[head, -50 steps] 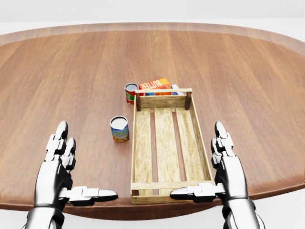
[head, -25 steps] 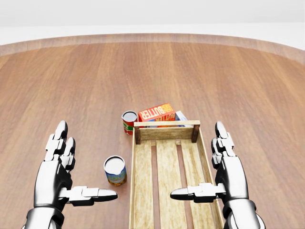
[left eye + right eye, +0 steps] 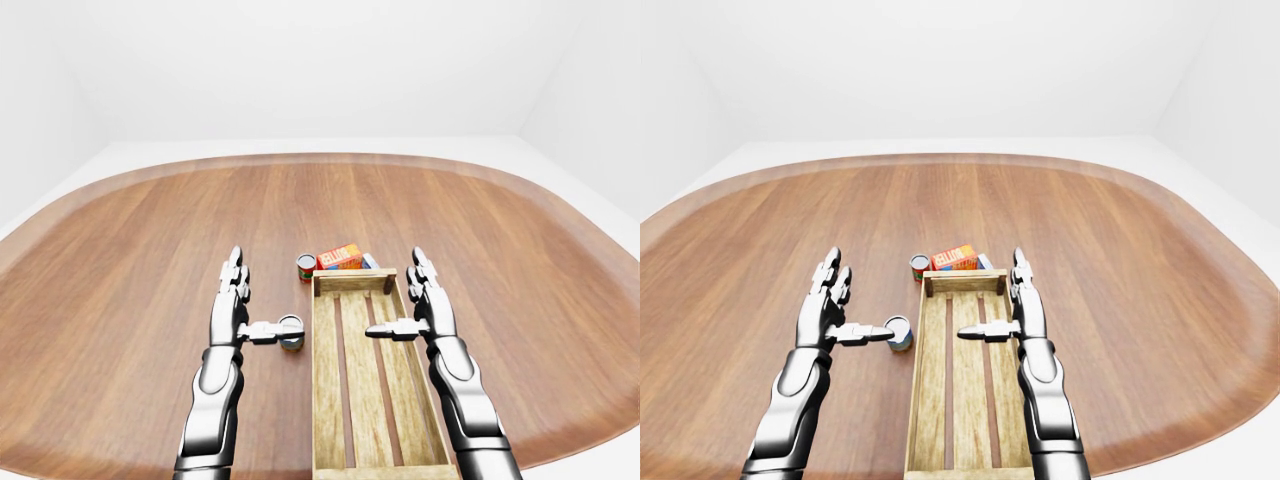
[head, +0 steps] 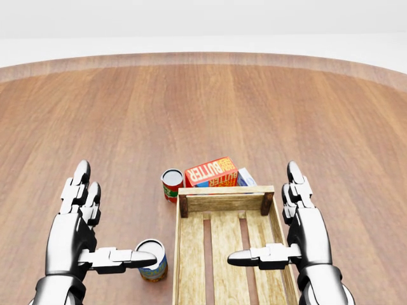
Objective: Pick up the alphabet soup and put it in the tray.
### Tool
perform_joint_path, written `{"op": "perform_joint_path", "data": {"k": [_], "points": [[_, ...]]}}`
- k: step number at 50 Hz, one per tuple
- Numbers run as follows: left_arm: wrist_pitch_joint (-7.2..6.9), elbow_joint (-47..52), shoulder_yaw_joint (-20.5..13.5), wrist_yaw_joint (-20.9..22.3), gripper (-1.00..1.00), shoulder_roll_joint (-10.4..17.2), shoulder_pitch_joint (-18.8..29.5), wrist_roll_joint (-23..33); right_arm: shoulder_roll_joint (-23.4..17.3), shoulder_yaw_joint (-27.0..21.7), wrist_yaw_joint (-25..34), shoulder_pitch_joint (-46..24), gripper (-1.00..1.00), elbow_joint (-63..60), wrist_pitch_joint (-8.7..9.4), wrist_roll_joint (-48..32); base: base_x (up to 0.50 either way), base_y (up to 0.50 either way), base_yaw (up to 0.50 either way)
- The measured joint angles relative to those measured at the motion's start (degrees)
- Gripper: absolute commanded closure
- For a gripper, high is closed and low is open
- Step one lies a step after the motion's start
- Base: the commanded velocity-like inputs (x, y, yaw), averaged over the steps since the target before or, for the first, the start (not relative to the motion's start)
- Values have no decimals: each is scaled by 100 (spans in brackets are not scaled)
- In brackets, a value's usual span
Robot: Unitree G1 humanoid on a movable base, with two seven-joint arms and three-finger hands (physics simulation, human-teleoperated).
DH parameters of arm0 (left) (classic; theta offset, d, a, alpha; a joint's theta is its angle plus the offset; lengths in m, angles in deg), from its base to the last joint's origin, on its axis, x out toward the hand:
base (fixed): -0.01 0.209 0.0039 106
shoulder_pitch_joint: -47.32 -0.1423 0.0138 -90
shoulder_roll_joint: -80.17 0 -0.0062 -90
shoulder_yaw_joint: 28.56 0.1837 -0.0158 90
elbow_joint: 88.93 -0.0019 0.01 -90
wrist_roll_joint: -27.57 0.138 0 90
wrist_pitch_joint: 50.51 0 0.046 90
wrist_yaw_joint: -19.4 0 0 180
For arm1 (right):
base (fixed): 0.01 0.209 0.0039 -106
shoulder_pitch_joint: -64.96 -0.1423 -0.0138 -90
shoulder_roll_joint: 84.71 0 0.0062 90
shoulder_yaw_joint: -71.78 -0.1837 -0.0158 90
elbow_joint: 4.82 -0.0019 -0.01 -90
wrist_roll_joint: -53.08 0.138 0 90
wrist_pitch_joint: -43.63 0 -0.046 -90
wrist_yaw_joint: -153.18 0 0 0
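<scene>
Approach stage: the left hand [image 4: 95, 238] hovered open, thumb over a can [image 4: 152, 259] left of the wooden tray [image 4: 179, 254], apparently the alphabet soup. Right hand [image 4: 289, 238] open, empty. Next, fingers would need closing round it.

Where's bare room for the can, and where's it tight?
The slatted wooden tray is empty between its walls. Bare tabletop spreads left of the left hand. It is crowded above the tray's top wall: a red-labelled can and an orange butter box sit together.
</scene>
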Motion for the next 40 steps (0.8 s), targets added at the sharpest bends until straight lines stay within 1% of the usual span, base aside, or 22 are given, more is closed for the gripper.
{"op": "perform_joint_path", "data": {"k": [12,15,24,30,33,37,40], "points": [[30,-36,0,-6,-100,1,-4,8,0,4,16,0,-100,31,-13,4,50,0,0],[35,-46,-2,-8,-100,1,-1,9,3,5,11,1,-100,42,-47,1,50,0,0],[43,-203,-26,-74,-100,13,96,29,10,-24,-58,14,-100,47,-181,41,0,0,0],[-21,-353,-48,-219,-100,55,211,196,7,-30,-80,19,-100,63,-242,52,0,0,0],[-31,-445,-56,-347,-100,83,273,370,6,-32,-88,20,-100,69,-262,54,0,0,0],[26,-593,-64,-624,-100,134,354,748,6,-35,-97,20,-100,75,-280,59,0,0,0],[22,-672,-79,-802,-100,168,406,1019,6,-37,-103,17,-100,84,-289,63,0,0,0]]}}
